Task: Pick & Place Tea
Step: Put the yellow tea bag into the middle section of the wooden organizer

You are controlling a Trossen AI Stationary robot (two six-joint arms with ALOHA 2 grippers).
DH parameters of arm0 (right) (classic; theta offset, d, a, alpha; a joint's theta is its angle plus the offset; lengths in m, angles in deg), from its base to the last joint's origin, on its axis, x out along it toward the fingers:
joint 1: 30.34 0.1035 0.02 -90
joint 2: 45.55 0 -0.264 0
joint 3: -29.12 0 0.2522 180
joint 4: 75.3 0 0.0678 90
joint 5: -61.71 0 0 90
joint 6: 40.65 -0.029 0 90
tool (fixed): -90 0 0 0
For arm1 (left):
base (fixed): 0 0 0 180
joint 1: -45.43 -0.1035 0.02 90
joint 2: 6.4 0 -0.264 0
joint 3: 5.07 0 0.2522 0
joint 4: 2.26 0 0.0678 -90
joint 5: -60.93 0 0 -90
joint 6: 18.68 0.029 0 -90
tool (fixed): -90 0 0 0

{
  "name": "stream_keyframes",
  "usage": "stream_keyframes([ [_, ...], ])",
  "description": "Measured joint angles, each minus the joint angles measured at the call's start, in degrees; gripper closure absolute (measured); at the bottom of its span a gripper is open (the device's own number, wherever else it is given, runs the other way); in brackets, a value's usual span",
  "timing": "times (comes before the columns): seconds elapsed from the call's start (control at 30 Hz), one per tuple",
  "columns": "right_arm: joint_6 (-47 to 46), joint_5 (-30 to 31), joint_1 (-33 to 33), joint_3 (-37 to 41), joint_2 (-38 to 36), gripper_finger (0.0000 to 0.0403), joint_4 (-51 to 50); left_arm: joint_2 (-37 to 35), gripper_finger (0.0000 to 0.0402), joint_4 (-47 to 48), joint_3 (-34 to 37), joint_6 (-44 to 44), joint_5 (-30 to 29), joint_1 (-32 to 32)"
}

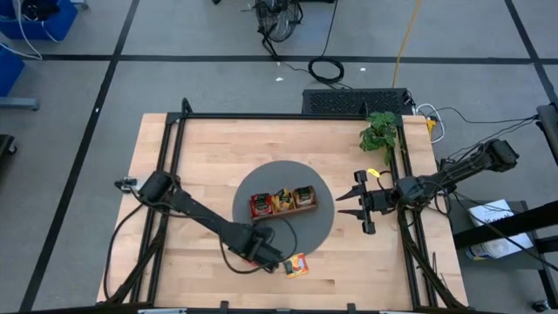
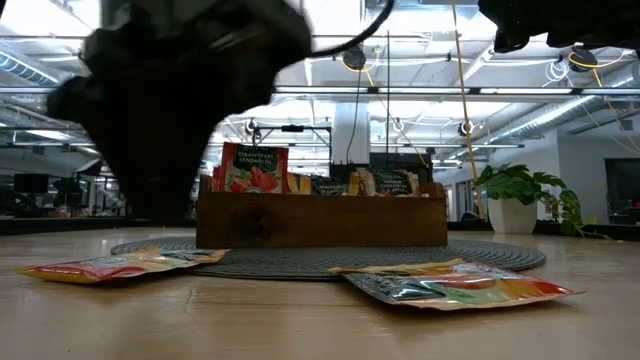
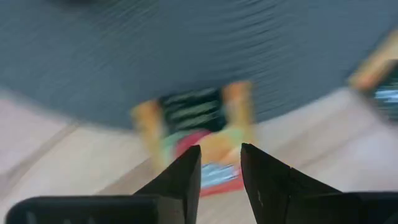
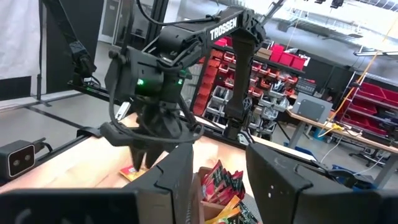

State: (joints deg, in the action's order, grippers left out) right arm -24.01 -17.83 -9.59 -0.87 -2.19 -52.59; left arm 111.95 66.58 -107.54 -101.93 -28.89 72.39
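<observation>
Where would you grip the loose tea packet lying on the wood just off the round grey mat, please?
The tea packet lies flat on the bare table, so I would probably come straight down and pinch across two opposite edges. The left gripper already hangs open above a packet. The edge facing away from the grey mat looks freest.

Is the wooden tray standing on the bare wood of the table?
No, in the high view the wooden tray stands on a round grey mat.

Even overhead lighting; backlit ceiling glare in low view; heavy motion blur across left wrist view.
</observation>
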Motion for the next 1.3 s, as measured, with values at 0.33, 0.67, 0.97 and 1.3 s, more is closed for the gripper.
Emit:
stream_keyframes([
  [0.33, 0.14, -0.02, 0.0, 0.0, 0.0, 0.0268, 0.11, 0.6, 0.028, -3.28, 0.14, 1.58, 10.03, -3.9],
  [0.67, 0.57, -0.05, 0.0, -0.09, 0.0, 0.0268, -0.21, 3.98, 0.0151, -1.78, 0.24, 0.16, 14.18, -4.72],
  [0.97, 0.49, -0.08, 0.0, -0.09, 0.0, 0.0268, -0.28, 4.04, 0.0075, -2.65, 0.18, -4.2, 7.54, -2.28],
  [1.3, 0.38, -0.07, 0.0, -0.09, 0.0, 0.0268, -0.26, 7.31, 0.0113, -2.27, -0.08, -9.8, 12.39, -0.67],
])
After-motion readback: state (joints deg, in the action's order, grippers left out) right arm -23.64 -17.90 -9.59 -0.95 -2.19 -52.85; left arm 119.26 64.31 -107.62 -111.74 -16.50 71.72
